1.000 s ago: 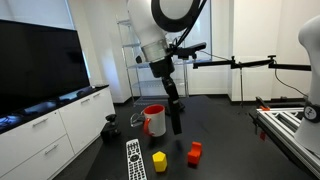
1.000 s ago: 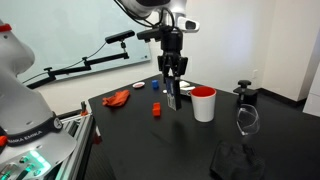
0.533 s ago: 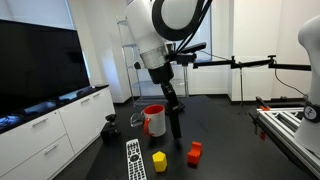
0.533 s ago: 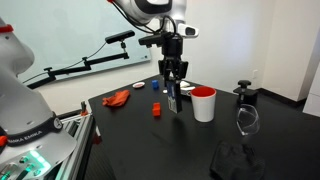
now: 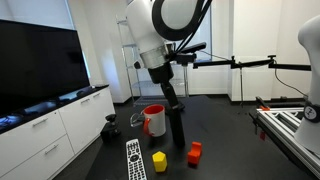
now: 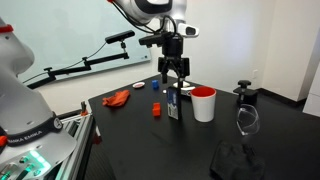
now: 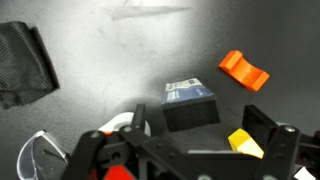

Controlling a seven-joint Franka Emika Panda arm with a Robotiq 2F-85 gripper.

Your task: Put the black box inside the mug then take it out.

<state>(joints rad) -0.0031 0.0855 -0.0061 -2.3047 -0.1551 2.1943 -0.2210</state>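
Topple risk first: black box (image 6: 173, 106) stands upright on the counter (image 6: 130, 125) directly under the gripper (image 6: 173, 86), with the mug (image 6: 204, 106) just beside it. In the wrist view the gripper jaws look spread, with a gap either side of the box and no contact that I can see. The box is tall and slim, so one finger landing early or a skewed descent would likely tip it, maybe against the mug. Second risk: the mug rim is close to the near finger, and clipping it would shove the mug.
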